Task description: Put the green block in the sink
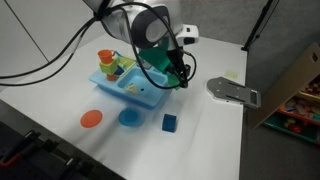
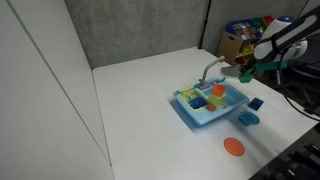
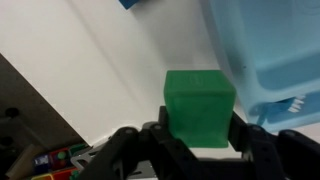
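You had the green block (image 3: 200, 105) clamped between the gripper's (image 3: 200, 132) jaws, with a dark finger (image 3: 157, 137) pressed against each side of the cube. In the wrist view the block hung over bare white tabletop (image 3: 110, 70), just beside the light blue wall of the sink (image 3: 270, 60) and not yet over the basin.

In both exterior views your gripper (image 1: 178, 72) (image 2: 246, 70) hovered at one end of the sink (image 1: 122, 88) (image 2: 205, 115), which sat well in from every edge of the tabletop. The block was held higher than the rim there. An orange cup (image 1: 105, 60) stood in the sink's rack section.

Between the sink and the nearer table edge, three things lay in a loose row: an orange disc (image 1: 91, 118) (image 2: 233, 147), a round blue plate (image 1: 129, 118) (image 2: 247, 118) and a dark blue cube (image 1: 169, 122) (image 2: 257, 103). All were apart from one another and from the sink. A grey metal piece (image 1: 232, 90) lay flat near the table's side edge, beyond your gripper.
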You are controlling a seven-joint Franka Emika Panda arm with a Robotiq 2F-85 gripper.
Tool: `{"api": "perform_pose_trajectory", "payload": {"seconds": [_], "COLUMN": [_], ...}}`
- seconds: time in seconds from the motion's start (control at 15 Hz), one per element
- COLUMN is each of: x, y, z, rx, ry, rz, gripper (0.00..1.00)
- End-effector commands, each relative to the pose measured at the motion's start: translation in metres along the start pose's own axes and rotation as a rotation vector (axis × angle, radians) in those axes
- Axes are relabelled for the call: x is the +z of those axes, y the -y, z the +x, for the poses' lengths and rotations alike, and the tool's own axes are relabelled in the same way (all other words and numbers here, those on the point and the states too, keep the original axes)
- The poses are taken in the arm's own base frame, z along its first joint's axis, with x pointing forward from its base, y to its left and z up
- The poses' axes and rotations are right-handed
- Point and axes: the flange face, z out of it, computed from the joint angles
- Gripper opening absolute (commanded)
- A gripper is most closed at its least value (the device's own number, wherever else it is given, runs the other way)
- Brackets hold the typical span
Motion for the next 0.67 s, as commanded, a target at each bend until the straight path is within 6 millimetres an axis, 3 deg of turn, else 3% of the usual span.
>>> {"api": "perform_pose_trajectory", "payload": {"seconds": [0.0,0.2,0.6], "x": [-0.034,-0.044,-0.039], "y": [0.016,0.032,0.061], "z": [-0.032,-0.054,-0.085], "rx": [-0.028,-0.055,-0.092], "ry": [-0.002,0.017,0.071], "rz": [0.034,0.075,0.109], "gripper": [0.31,0.31,0.31]}}
